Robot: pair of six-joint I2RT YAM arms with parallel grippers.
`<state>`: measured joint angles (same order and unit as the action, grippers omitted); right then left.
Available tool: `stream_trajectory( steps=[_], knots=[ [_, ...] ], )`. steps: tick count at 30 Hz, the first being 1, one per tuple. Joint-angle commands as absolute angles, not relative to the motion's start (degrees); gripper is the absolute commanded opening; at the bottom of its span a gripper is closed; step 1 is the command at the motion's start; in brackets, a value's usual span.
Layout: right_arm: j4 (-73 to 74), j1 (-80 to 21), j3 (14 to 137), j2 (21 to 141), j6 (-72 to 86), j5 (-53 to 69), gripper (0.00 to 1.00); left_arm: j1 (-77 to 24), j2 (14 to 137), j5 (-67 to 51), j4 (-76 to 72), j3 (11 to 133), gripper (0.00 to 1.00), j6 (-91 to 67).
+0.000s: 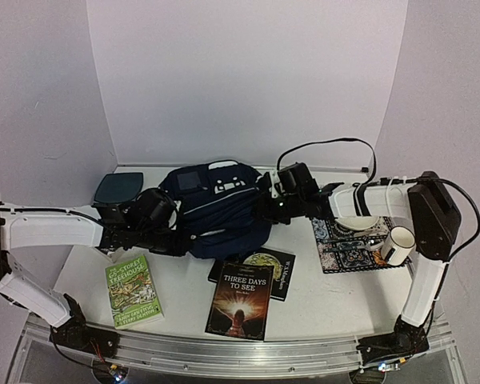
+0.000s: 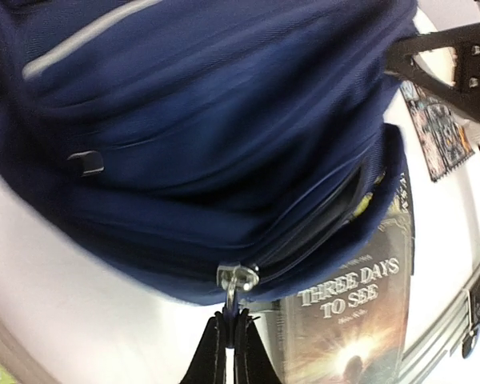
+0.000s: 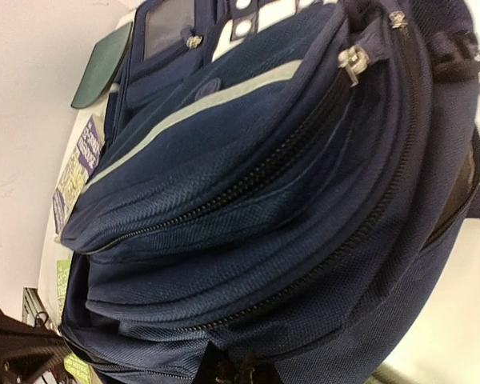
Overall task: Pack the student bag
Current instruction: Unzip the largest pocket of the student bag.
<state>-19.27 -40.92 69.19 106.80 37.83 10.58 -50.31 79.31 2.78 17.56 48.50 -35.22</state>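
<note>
Three books lie nearest on the white tabletop (image 1: 320,308): a green paperback (image 1: 134,292), a dark paperback titled Three Days to See (image 1: 240,310), and a black book with a gold disc (image 1: 266,268) that the second partly overlaps. Behind them, mid-table, lies the student bag (image 1: 220,212), a navy woven-fabric backpack with thin pale stripes and white patches.

The left gripper (image 2: 228,324) meets the bag from the left. Only the left wrist view shows its jaws pressed together on a metal zip pull (image 2: 237,280) at the bag's lower edge. The right gripper (image 3: 232,370) meets the bag from the right. Its wrist view alone shows coarse zip teeth, ribbed weave and dark fingertips closed against the fabric; whether cloth is pinched cannot be told.

To the right, a patterned square mat (image 1: 348,244) carries a white mug (image 1: 397,244) at its right edge. Farther back, a dark teal flat pad (image 1: 116,189) sits just beside the bag's left corner. Plain pale walls (image 1: 240,80) enclose the table.
</note>
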Motion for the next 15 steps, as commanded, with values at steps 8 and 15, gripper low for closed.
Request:
stream_trajectory(
  steps=[8,15],
  knots=[
    [-11.5,-34.3,78.1,105.9,27.9,12.3,0.02,-42.3,78.9,-2.4,22.7,51.9,0.0,-25.0],
    [-9.1,-36.0,75.3,102.3,23.8,11.9,0.32,-42.3,80.9,-6.5,19.2,57.4,0.01,-21.3]
  ],
)
